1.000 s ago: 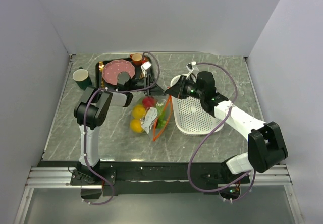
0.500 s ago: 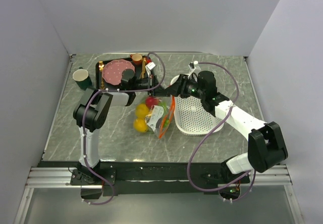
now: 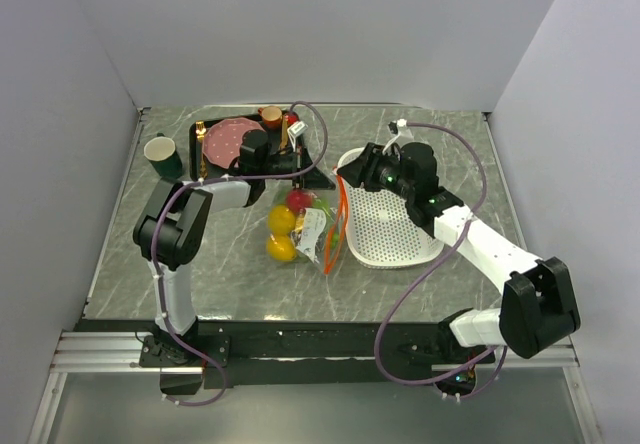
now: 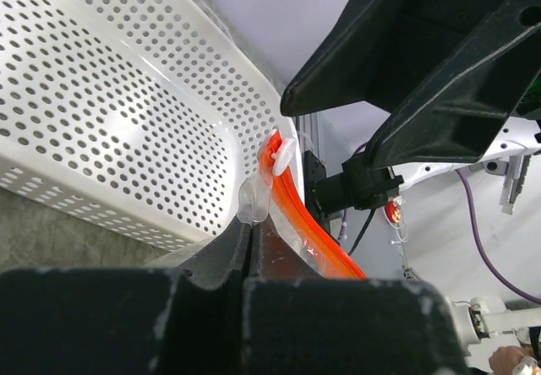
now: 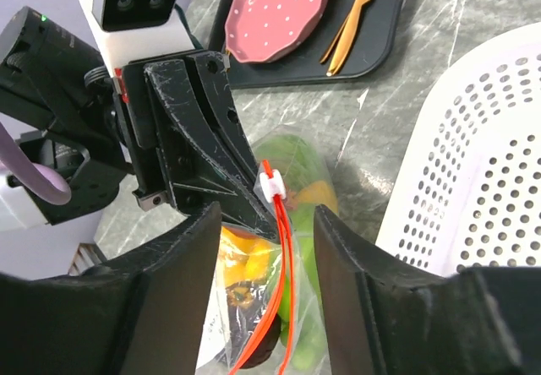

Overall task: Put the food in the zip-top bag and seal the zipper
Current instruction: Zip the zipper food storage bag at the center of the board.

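Observation:
The zip-top bag [image 3: 312,226] lies mid-table with its mouth lifted, holding the food: yellow pieces [image 3: 281,234], a red one [image 3: 296,200] and green ones [image 5: 296,160]; a dark purple one [image 5: 264,341] shows low in the right wrist view. The orange-red zipper [image 5: 284,290] runs down the bag's right side, its white slider [image 5: 272,187] at the top end. My left gripper [image 4: 251,227] is shut on the bag's clear corner beside the slider [image 4: 283,154]. My right gripper [image 5: 269,214] stands open, a finger on each side of the zipper, touching nothing.
The white perforated basket [image 3: 395,229] sits right of the bag, close to both grippers. A black tray [image 3: 205,159] at the back left carries the pink plate [image 3: 232,142] and gold cutlery [image 5: 355,12]. A green cup [image 3: 160,151] stands at the far left.
My left gripper has shut on the bag's corner. My right gripper has opened, let go of the bag and drawn back to the right. The bag's mouth has shifted slightly right.

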